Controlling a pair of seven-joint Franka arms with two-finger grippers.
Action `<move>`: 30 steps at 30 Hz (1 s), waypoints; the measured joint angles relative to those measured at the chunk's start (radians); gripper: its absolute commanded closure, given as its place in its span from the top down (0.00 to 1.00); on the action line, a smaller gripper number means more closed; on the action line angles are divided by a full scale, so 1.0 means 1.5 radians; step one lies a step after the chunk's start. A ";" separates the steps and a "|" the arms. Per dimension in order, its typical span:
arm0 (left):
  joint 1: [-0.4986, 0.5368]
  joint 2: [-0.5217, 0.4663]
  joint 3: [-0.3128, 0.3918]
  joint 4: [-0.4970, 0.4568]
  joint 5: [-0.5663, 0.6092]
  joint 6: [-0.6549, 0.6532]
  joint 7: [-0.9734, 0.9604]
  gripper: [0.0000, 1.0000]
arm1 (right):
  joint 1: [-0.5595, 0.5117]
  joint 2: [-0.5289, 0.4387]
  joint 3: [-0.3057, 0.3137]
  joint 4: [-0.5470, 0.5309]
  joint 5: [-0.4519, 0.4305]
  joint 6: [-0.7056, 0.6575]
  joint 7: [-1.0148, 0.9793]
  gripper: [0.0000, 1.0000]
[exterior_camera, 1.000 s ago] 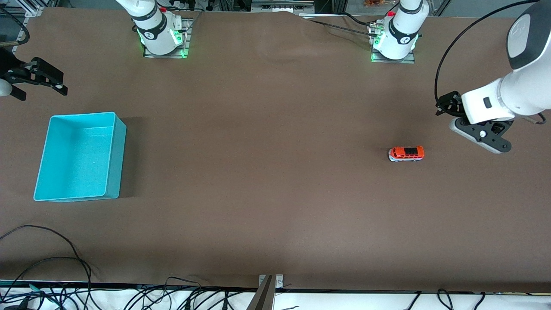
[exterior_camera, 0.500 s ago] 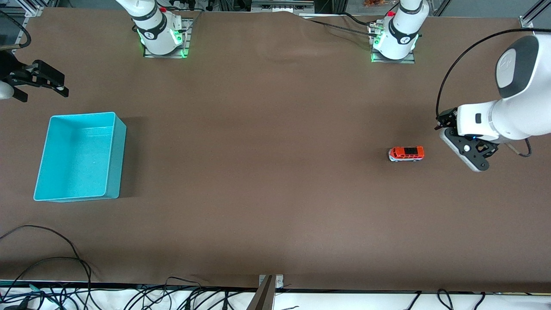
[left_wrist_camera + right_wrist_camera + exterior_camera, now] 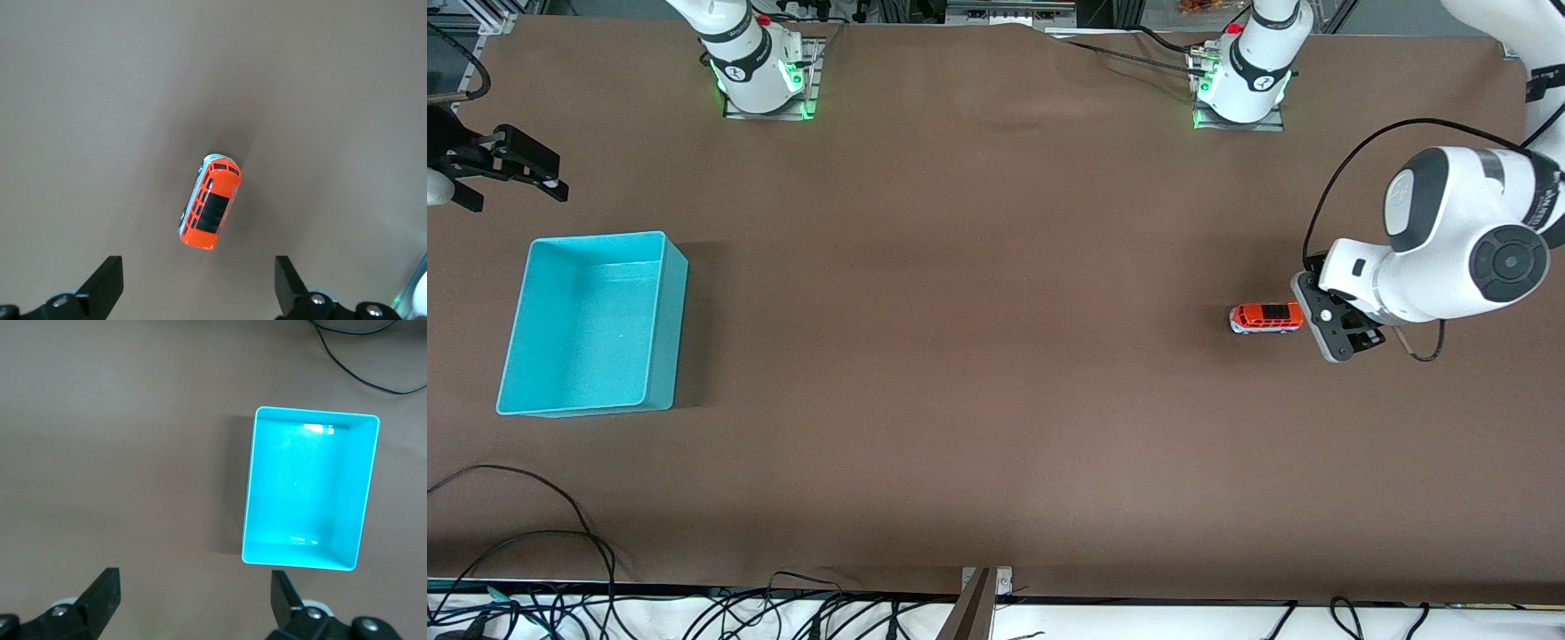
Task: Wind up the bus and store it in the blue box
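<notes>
From the front view, the bus (image 3: pixel 1266 317) is a small orange-red toy with a dark roof panel and pale lower body. It stands on the matte brown table (image 3: pixel 978 356), well apart from the blue box (image 3: pixel 593 323), toward the left arm's end. The box is smooth turquoise plastic, rectangular with rounded corners. The left gripper (image 3: pixel 1336 324) hangs just beside the bus. The right gripper (image 3: pixel 498 173) waits near the box.

In the left wrist view, the black fingers (image 3: pixel 107 283) stand wide apart, with the bus (image 3: pixel 211 211) between them lower down.

In the right wrist view, the fingers (image 3: pixel 103 593) are also spread wide, holding nothing, and the box (image 3: pixel 308 488) looks glossy inside.
</notes>
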 measured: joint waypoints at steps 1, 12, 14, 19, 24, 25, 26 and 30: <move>0.000 0.000 0.000 -0.009 0.001 0.011 0.014 1.00 | 0.000 0.000 0.000 0.000 0.000 0.000 0.000 1.00; 0.000 0.001 -0.002 -0.124 0.071 0.153 0.120 1.00 | 0.000 0.000 0.000 0.000 0.001 0.000 0.000 1.00; -0.001 0.002 -0.002 -0.148 0.086 0.180 0.127 1.00 | 0.000 0.000 0.000 0.000 0.001 0.000 0.000 1.00; -0.001 0.007 -0.002 -0.208 0.098 0.261 0.137 1.00 | 0.000 0.000 0.000 0.000 0.001 0.000 0.000 1.00; -0.002 0.010 -0.002 -0.256 0.098 0.321 0.142 1.00 | 0.000 0.000 0.000 0.000 0.001 0.000 0.000 1.00; -0.002 0.010 -0.002 -0.264 0.098 0.330 0.142 1.00 | 0.000 0.000 0.000 0.000 0.001 0.000 0.000 1.00; -0.002 0.010 -0.003 -0.270 0.099 0.337 0.142 1.00 | 0.000 0.000 0.000 0.000 0.001 0.000 0.000 1.00; -0.003 0.012 -0.003 -0.285 0.104 0.358 0.144 1.00 | 0.000 0.000 0.000 0.000 0.001 0.000 0.000 1.00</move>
